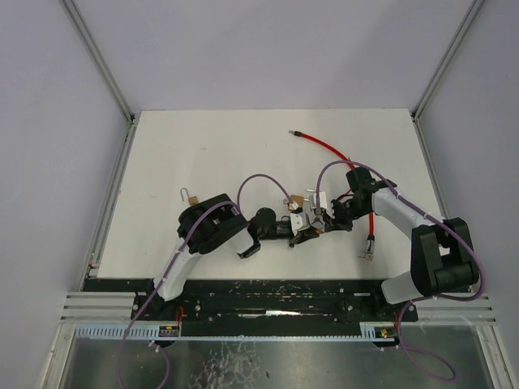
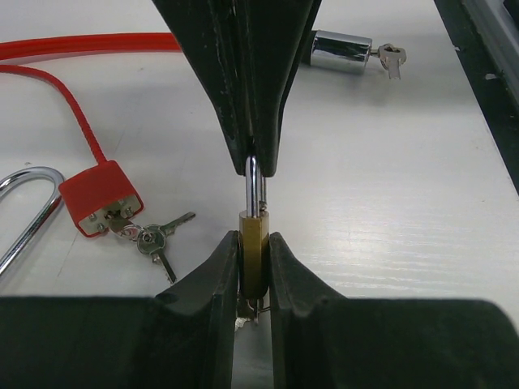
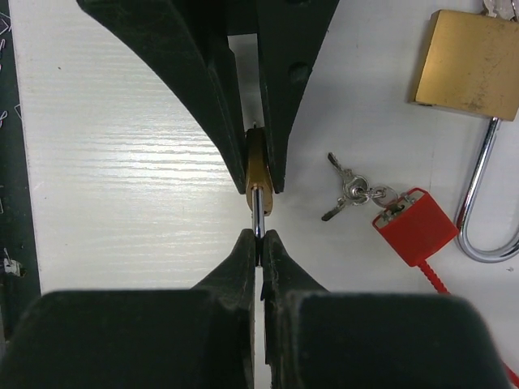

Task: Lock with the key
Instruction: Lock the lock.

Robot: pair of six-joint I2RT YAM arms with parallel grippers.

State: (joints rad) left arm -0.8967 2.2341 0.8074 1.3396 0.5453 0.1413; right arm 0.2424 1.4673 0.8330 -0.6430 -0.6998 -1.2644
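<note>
Just in from the middle of the worktop's (image 1: 203,146) near edge, held: small brass padlock with steel shackle (image 2: 252,263), body clamped in narrowly parted left gripper (image 2: 253,241), shackle pinched in nearly shut right gripper (image 3: 259,241). Likely light, rigid, slick; flat brass faces safest hold. Beyond, red plastic cable lock (image 2: 100,197) with silver keys (image 2: 154,239).

The left arm (image 1: 182,263) rises to a bent elbow, its wrist stretched rightward; the right arm (image 1: 397,212) folds back leftward; the two grippers meet tip to tip; the left gripper (image 2: 253,243) is clamped on the brass body of a small padlock (image 2: 252,263); the right gripper (image 3: 259,239) pinches its shackle (image 3: 257,212), jaws almost touching.
</note>
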